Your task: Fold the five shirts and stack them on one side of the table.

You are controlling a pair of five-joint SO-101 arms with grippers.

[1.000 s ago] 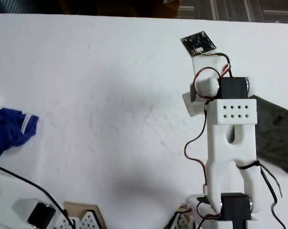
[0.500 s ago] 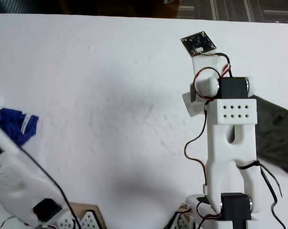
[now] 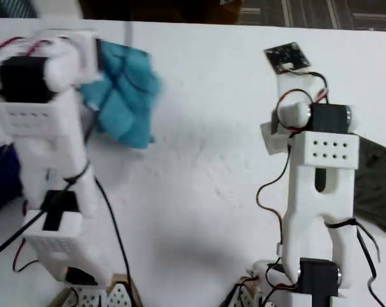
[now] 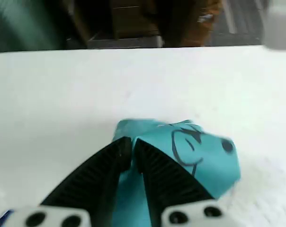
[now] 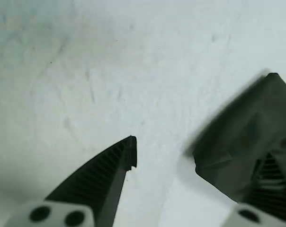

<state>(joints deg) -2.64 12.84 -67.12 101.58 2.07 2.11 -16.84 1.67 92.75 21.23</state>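
- The left tool (image 4: 132,142) grips a bunched shirt (image 3: 124,96) over the far left part of the counter (image 3: 199,147)
- A second shirt (image 3: 1,182) lies at the counter's left edge, nearer the arm bases
- A third shirt (image 3: 378,185) lies at the right edge, with the right tool (image 5: 200,156) spread wide at its border

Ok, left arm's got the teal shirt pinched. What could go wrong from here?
The left gripper pinches the teal shirt by one bunched fold; it may slip out or land crumpled. The right gripper stands open at the edge of the dark shirt; shutting there might catch only a corner.
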